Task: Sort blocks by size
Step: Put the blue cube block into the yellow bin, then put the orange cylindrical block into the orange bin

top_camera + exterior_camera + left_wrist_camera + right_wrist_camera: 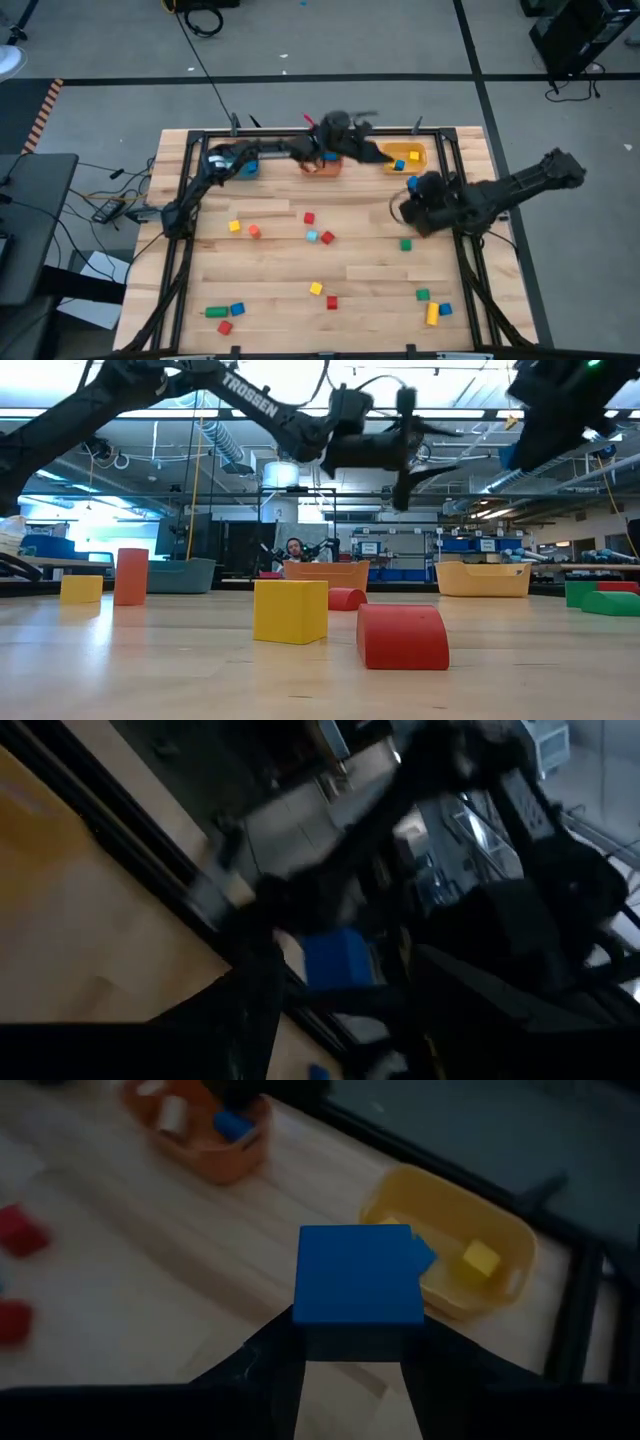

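Here the pale wooden tabletop (370, 275) sits inside a black frame on a grey floor, and the blocks (318, 236) lie scattered over it: red, yellow, green, blue and light blue pieces. A teal bin (246, 166), an orange bin (323, 166) and a yellow bin (404, 157) line the far edge. The low view looks into a workshop with shelves, ceiling lights and a person (294, 548) seated far off.

The left gripper (342, 133) is stretched along the far edge, raised above the orange bin; its jaws stand partly open. The right gripper (352, 1342) hangs over the tabletop near the yellow bin, jaws clamped on a large blue cube (357, 1277). A small yellow cube (481, 1259) lies in that bin.
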Controlling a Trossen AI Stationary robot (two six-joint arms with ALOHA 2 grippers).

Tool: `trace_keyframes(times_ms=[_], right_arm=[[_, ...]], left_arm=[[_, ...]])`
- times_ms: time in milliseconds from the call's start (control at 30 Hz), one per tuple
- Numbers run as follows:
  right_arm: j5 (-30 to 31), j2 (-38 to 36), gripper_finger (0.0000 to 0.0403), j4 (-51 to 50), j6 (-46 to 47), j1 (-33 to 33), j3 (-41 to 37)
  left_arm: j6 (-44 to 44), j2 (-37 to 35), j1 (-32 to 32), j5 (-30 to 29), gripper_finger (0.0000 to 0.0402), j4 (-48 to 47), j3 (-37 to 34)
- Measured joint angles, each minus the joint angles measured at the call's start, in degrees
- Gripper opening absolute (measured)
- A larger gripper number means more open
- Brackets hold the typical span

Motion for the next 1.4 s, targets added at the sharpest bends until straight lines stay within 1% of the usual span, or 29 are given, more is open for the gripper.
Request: trace_keyframes(times_ms=[167,267,333,433,500,600,667,767,933,1067,1100,1167,1233,1333,1400], right_arm=[[-7.49,0.43,0.0155,12.33,-10.29,-13.09,0.0],[-12.02,1.43,0.0155,18.82,-14.19,-20.6,0.0],[-14.42,2.52,0.0155,21.19,-15.99,-25.19,0.0],[-17.44,4.44,0.0155,22.88,-18.16,-31.8,-0.02],[-20.56,5.97,0.0155,25.2,-20.46,-36.56,-0.02],[-26.59,9.23,0.0155,29.54,-23.74,-43.55,-0.02],[-30.48,12.12,0.0155,31.73,-24.17,-47.89,-0.02],[-33.87,17.26,0.0155,31.38,-24.08,-53.05,-0.02],[-34.74,23.74,0.0156,32.35,-27.9,-58.1,-0.04],[-35.93,25.84,0.0166,34.94,-29.65,-60.24,-0.04],[-36.14,25.9,0.0171,35.3,-29.94,-60.64,-0.04],[-36.1,25.69,0.0182,35.78,-30.43,-61.02,-0.04],[-35.92,25.22,0.0193,35.81,-30.64,-61.36,-0.04],[-35.86,24.5,0.0208,35.85,-30.83,-61.72,-0.04],[-35.86,23.88,0.0215,35.8,-30.85,-61.76,-0.04]], left_arm=[[5.15,0.0,7.04,4.17,0.0222,-1.87,0.01],[8.22,-0.08,10.62,6.71,0.0217,-2.99,0.01],[11.93,-1.07,12.6,7.31,0.0213,-7.3,0.0],[22.29,-3.81,15.17,4.48,0.0209,-18.29,0.0],[30.23,-6.23,16.59,0.79,0.0207,-27.59,0.02],[40.86,-9.68,17.72,-5.84,0.0207,-39.16,0.02],[46.27,-11.76,17.82,-8.64,0.0207,-43.93,0.02],[51.37,-14.54,17.76,-9.15,0.0207,-48.76,0.02],[56.18,-16.41,17.65,-9.03,0.0207,-53.52,0.02],[57.24,-16.44,18.7,-9.07,0.0207,-56.11,-0.12],[57.22,-16.62,18.83,-9.17,0.0207,-55.35,-0.84],[56.27,-17.52,18.9,-9.67,0.0207,-54.51,-3.13],[55.8,-18.8,18.78,-11.59,0.0207,-52.29,-6.41],[54.44,-21.8,18.72,-14.66,0.0207,-48.1,-12.53],[53.1,-24.46,18.82,-15.32,0.0207,-44.54,-16.89]])
